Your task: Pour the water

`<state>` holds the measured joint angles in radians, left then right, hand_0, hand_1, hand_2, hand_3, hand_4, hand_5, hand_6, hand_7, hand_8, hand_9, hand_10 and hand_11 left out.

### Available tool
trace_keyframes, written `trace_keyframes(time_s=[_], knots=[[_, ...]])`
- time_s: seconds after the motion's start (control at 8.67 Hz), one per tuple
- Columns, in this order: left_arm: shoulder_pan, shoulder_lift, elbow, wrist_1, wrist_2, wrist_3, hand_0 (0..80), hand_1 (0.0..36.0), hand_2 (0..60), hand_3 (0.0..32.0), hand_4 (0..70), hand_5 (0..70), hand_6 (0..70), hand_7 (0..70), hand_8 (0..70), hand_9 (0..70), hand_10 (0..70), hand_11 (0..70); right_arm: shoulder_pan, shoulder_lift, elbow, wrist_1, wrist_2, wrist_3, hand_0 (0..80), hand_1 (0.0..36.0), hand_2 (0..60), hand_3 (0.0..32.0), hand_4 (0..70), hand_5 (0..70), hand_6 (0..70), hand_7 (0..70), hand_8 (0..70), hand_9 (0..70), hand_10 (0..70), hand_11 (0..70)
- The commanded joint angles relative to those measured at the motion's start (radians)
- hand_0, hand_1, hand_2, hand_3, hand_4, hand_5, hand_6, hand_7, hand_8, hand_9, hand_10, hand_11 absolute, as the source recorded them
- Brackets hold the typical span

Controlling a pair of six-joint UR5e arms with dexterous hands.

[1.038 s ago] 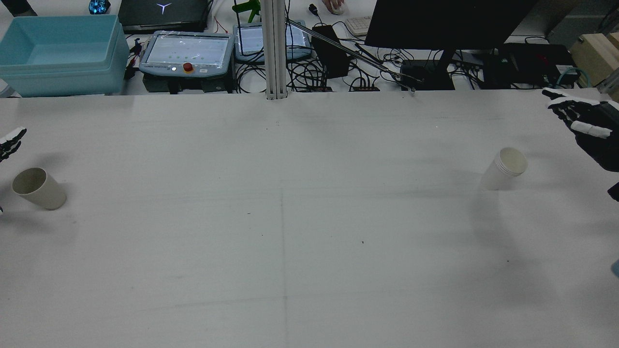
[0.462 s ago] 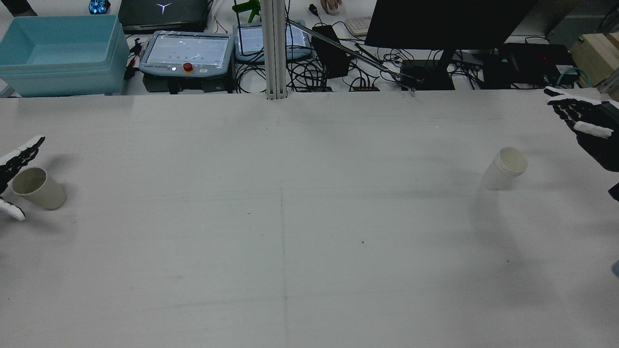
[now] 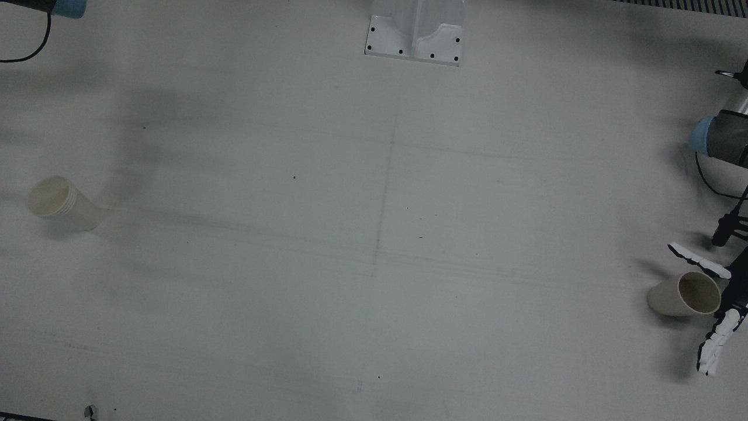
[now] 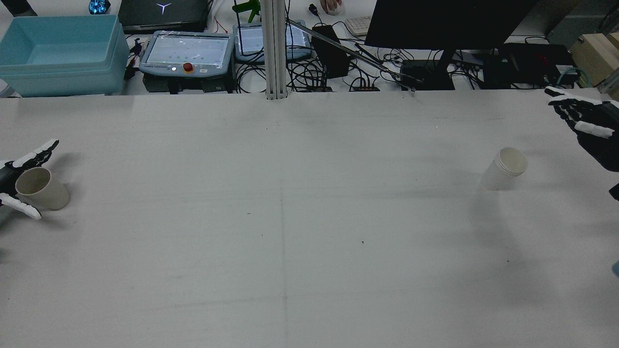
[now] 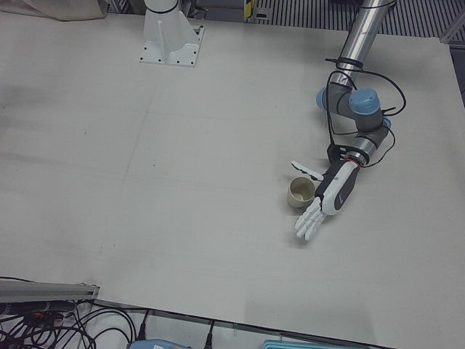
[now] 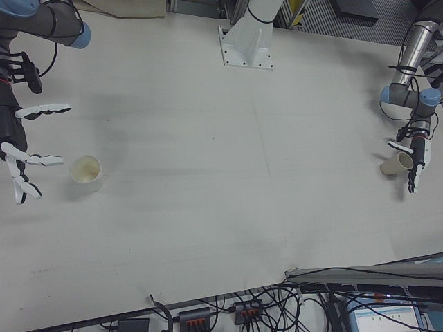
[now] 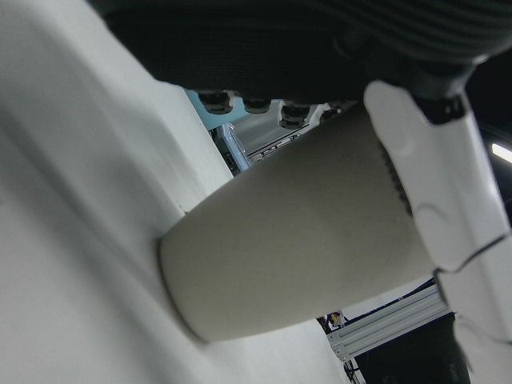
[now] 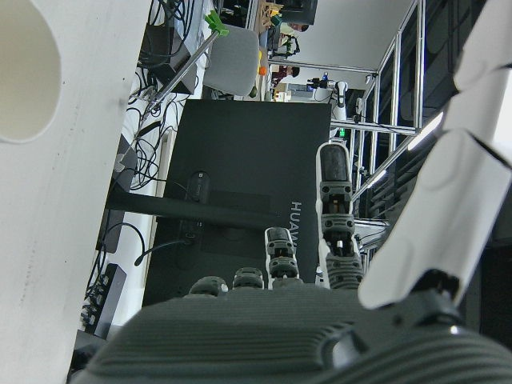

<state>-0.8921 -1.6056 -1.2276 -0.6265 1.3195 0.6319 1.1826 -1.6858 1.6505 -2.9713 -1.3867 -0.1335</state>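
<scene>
Rear view shows the white tabletop (image 4: 290, 217) first. Right hand (image 4: 587, 125) hovers at its right edge, fingers spread, empty, near the white cup (image 4: 505, 168) yet apart. Left hand (image 4: 19, 181) brackets the beige cup (image 4: 41, 187) at the left edge, fingers apart on both sides; contact unclear.

A beige cup (image 7: 296, 240) stands on the white table (image 7: 64, 240) and fills most of the picture (which lies on its side). The left hand (image 7: 336, 48) is around it, one white finger (image 7: 432, 184) lying along its rim end.
</scene>
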Motion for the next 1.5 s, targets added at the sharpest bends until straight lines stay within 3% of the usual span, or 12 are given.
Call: trace_keyframes(time_s=[0.0,0.12,0.23,0.35,0.46,0.58,0.69,0.81,0.92,1.04,1.27,1.38], knots=[[0.001,-0.004,0.0,-0.004,-0.003,0.0,48.6,10.6,0.0,0.0,13.7,0.7,3.7,5.2,0.0,0.0,1.1,3.2,0.0,-0.003,-0.001,0.0,0.0,0.0,47.7,12.1,9.1,0.0,24.8,21.2,8.1,16.2,1.3,2.9,0.0,0.5],[0.001,-0.004,0.0,-0.002,-0.005,0.0,49.7,11.2,0.2,0.0,22.5,7.4,4.8,5.3,0.0,0.0,1.7,3.9,0.0,-0.008,0.0,0.001,0.0,0.0,47.7,12.1,9.1,0.0,24.8,21.1,7.9,16.1,1.3,2.9,0.0,0.5],[0.001,-0.004,0.0,-0.002,-0.005,-0.001,51.4,12.2,4.1,0.0,41.2,29.7,6.4,5.8,0.2,0.0,3.1,5.5,0.002,-0.008,-0.001,0.002,0.0,0.0,47.7,12.2,9.2,0.0,24.6,21.2,7.7,15.6,1.1,2.7,0.0,0.4],[0.001,-0.004,-0.003,-0.002,-0.006,-0.001,53.4,14.3,8.9,0.0,60.4,47.0,8.3,7.6,0.6,0.1,3.8,6.4,0.002,-0.008,-0.003,0.002,0.0,0.002,47.8,12.3,9.4,0.0,24.7,21.2,7.6,15.5,1.0,2.7,0.0,0.6],[0.001,-0.004,-0.01,0.005,-0.022,-0.003,54.1,14.8,11.6,0.0,70.0,60.9,9.6,9.2,0.9,0.4,4.6,7.3,0.002,-0.008,-0.003,0.0,0.0,0.002,47.7,12.4,9.1,0.0,24.6,21.1,7.5,15.4,0.9,2.5,0.0,0.5],[0.001,-0.002,-0.013,0.007,-0.025,-0.012,54.4,14.5,12.2,0.0,70.0,70.0,11.3,11.0,1.2,0.8,5.0,7.7,0.002,-0.008,-0.005,0.001,0.0,0.002,47.8,12.5,9.1,0.0,25.0,21.1,7.4,15.1,1.0,2.6,0.0,0.6],[0.001,-0.004,-0.018,0.008,-0.025,-0.023,56.7,15.8,12.4,0.0,70.0,70.0,13.4,12.4,2.4,2.2,5.7,8.7,0.002,-0.015,-0.006,0.005,0.0,0.005,47.8,12.5,9.4,0.0,25.3,21.3,7.3,15.1,0.9,2.6,0.0,0.7],[0.001,-0.002,-0.021,0.017,-0.025,-0.055,69.7,24.8,20.8,0.0,70.0,70.0,15.1,13.8,4.0,3.9,6.8,11.1,0.015,-0.021,-0.006,0.014,-0.002,0.04,47.9,12.5,9.4,0.0,25.0,21.2,7.2,14.8,0.9,2.5,0.0,0.6],[0.001,-0.002,-0.026,0.033,-0.026,-0.101,80.0,36.0,60.0,0.0,70.0,70.0,16.9,15.6,5.5,5.5,8.2,14.3,0.082,-0.035,-0.005,0.015,-0.008,0.084,47.9,12.5,9.5,0.0,24.3,21.1,7.1,14.5,0.8,2.5,0.0,0.6],[-0.001,-0.002,-0.041,0.053,-0.04,-0.141,78.8,36.0,60.0,0.0,70.0,70.0,17.0,16.2,5.8,6.0,8.5,14.9,0.11,-0.043,-0.02,0.05,-0.012,0.074,48.0,12.8,9.8,0.0,24.2,21.1,7.4,14.8,0.9,2.6,0.0,0.6],[0.001,0.0,-0.126,0.152,-0.062,-0.193,72.8,36.0,60.0,0.0,70.0,70.0,16.8,16.7,5.6,6.0,8.8,15.3,0.082,-0.037,-0.258,0.273,-0.011,0.033,48.0,13.1,13.2,0.0,27.8,21.0,9.8,15.6,1.7,2.8,0.8,2.1],[0.001,-0.002,-0.173,0.181,-0.062,-0.198,69.6,36.0,60.0,0.0,70.0,70.0,16.8,16.6,5.5,5.9,8.7,15.2,0.074,0.022,-0.384,0.299,-0.015,-0.045,48.8,14.6,15.8,0.0,29.6,21.6,11.0,16.5,1.9,2.6,1.0,2.4]])
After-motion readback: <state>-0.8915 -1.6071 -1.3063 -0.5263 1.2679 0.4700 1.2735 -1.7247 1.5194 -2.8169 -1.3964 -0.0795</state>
